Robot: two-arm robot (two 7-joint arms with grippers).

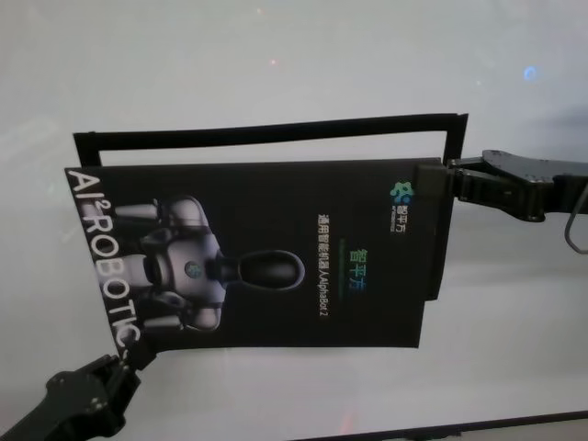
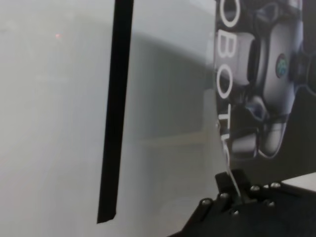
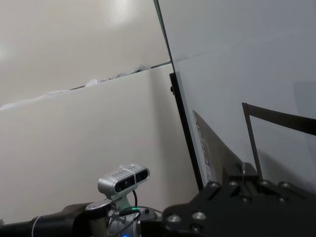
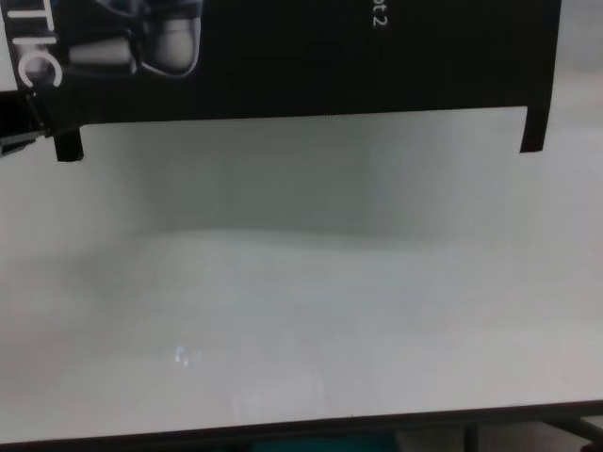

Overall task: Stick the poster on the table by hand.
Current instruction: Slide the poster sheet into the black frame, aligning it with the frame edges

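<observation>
The poster (image 1: 276,266), black with a grey robot figure and white letters, hangs spread between my two grippers just above the white table (image 1: 276,55). My left gripper (image 1: 131,354) is shut on its near left corner by the letters. My right gripper (image 1: 443,176) is shut on its far right edge. In the left wrist view the fingers (image 2: 236,195) pinch the poster's edge (image 2: 266,74). The right wrist view shows the poster (image 3: 212,158) edge-on above that gripper (image 3: 242,180). The chest view shows the poster's lower edge (image 4: 330,56) casting a shadow on the table (image 4: 301,311).
Narrow black strips (image 1: 276,133) lie on the table as a frame behind the poster, and one also shows in the left wrist view (image 2: 116,108). The table's dark front edge (image 4: 283,431) runs close to me. The right wrist view shows a grey camera unit (image 3: 123,180).
</observation>
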